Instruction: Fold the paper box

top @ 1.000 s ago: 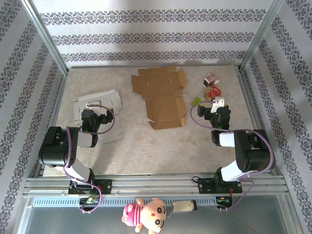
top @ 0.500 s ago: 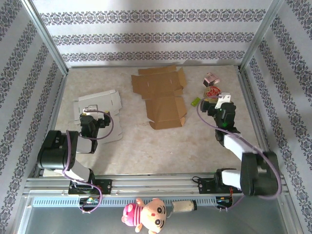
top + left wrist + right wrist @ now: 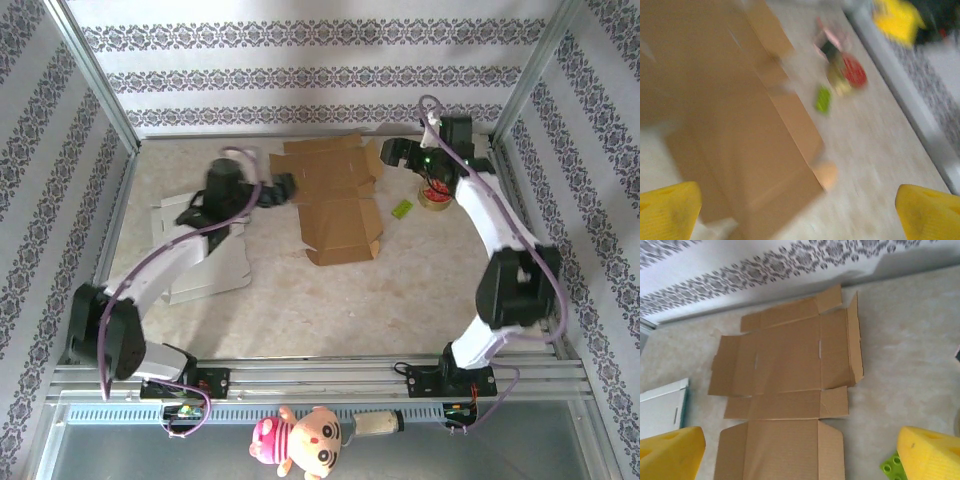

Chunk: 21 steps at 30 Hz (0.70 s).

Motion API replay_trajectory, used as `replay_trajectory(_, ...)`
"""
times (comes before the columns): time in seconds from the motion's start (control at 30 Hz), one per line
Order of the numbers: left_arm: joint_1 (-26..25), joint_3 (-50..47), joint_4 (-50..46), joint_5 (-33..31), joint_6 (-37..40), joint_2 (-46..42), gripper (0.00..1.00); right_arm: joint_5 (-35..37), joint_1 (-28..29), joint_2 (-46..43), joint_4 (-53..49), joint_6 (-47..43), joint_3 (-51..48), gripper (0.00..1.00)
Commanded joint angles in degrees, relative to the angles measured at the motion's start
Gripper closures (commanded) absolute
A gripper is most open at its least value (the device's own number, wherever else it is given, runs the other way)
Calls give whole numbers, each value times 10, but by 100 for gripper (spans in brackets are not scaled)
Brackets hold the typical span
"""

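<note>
The paper box (image 3: 335, 200) is a flat, unfolded brown cardboard blank lying at the back middle of the table. It also lies spread out below the right wrist camera as the paper box (image 3: 785, 365), and blurred at the left as the paper box (image 3: 725, 125). My left gripper (image 3: 280, 188) hovers at the blank's left edge, open, with nothing between its yellow fingertips (image 3: 667, 210). At the blank's back right corner my right gripper (image 3: 393, 152) stands open and empty, its yellow fingertips (image 3: 932, 452) wide apart.
A white flat box blank (image 3: 200, 240) lies at the left under the left arm. A green brick (image 3: 402, 208) and a red round item (image 3: 437, 190) sit right of the cardboard. Metal frame rails and patterned walls enclose the table.
Both arms have moved up and further back over the table, the left to the cardboard's left edge, the right to its back right corner. Both stayed open.
</note>
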Motion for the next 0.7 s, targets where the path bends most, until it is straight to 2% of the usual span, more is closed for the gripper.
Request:
replay_trajectory(0.0, -19, 2, -56, 52, -39, -2, 1, 16, 9, 93, -76, -23, 106, 2)
replay_trajectory(0.13, -22, -23, -43, 41, -51, -32, 1, 51, 19, 231, -139, -45, 265, 5)
replay_trajectory(0.3, -21, -63, -68, -16, -35, -95, 1, 23, 28, 381, -239, -61, 469, 11)
replay_trajectory(0.43, -18, -89, -71, -63, -60, -129, 1, 33, 37, 433, -271, -78, 540, 20)
replay_trajectory(0.5, -12, -95, -88, -102, -83, -140, 1, 47, 42, 433, -271, -86, 537, 44)
replay_trajectory(0.57, 1, -92, -115, -139, -100, -144, 1, 51, 46, 418, -266, -102, 518, 61)
replay_trajectory(0.67, 39, -88, -126, -150, -109, -140, 1, 60, 52, 381, -263, -125, 471, 90)
